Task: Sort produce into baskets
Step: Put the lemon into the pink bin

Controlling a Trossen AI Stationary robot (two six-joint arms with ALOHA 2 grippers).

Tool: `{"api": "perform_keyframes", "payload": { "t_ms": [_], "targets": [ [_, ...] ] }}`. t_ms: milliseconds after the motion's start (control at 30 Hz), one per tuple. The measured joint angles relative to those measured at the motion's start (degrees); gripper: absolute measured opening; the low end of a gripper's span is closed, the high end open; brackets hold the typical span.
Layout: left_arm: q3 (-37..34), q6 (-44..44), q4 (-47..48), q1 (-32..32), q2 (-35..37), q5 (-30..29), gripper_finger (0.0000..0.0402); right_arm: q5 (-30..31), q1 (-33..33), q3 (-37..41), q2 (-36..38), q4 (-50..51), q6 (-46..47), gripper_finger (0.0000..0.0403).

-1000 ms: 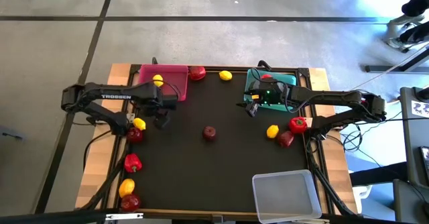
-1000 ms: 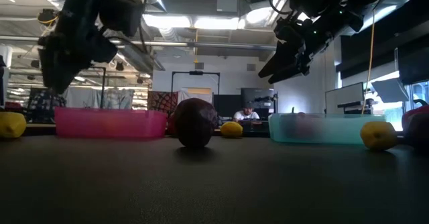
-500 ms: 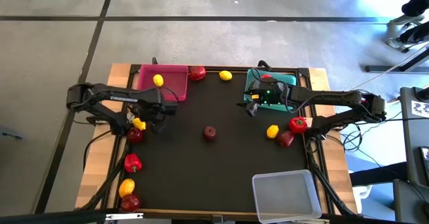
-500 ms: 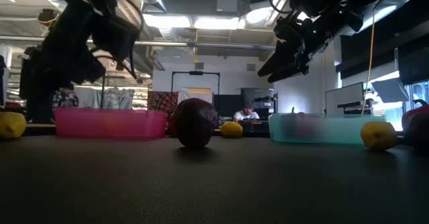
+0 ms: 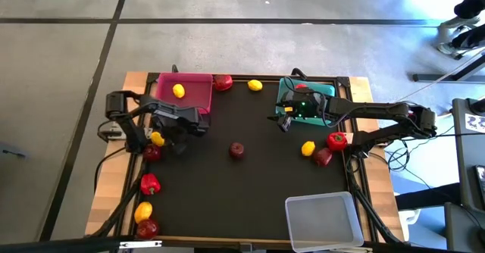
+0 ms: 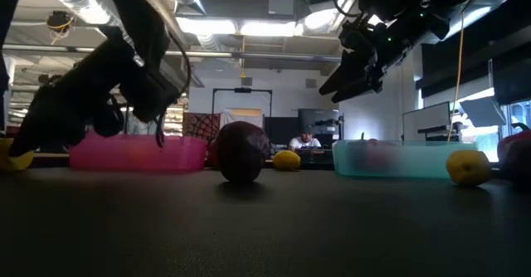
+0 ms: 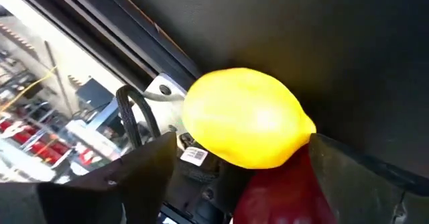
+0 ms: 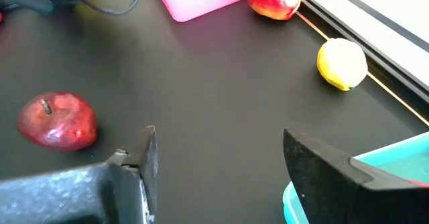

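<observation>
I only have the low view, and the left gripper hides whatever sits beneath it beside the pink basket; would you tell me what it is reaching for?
Observer: A lemon. The left wrist view shows it between the open fingers of the left gripper.
Operator: Is anything crowding it?
Observer: Yes, a red fruit lies right against it.
Operator: Thank you. Where is the clear basket? I cannot find it.
Observer: The high view shows the clear basket at the table corner on the right arm's side, at the edge nearest your camera.
</observation>
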State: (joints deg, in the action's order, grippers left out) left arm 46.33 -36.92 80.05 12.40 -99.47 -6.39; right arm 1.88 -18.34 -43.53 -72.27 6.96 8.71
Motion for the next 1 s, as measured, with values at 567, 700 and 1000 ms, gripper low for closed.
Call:
{"api": "perform_keyframes", "payload": {
  "t_ms": [567,700,1000],
  "targets": [
    [-2.09,7.56,-4.39,0.11,-7.26,0.22,0.0331,0.01,0.01,0.0,0.0,0.51,0.0,0.0237],
    [-2.08,7.75,-4.55,0.15,-7.23,0.37,0.0329,0.01,0.0,0.0,0.0,0.46,0.0,0.0237],
    [-2.08,9.61,-4.44,0.0,-7.21,0.35,0.0263,0.01,0.01,0.0,0.0,0.4,0.0,0.0237]
  ]
}}
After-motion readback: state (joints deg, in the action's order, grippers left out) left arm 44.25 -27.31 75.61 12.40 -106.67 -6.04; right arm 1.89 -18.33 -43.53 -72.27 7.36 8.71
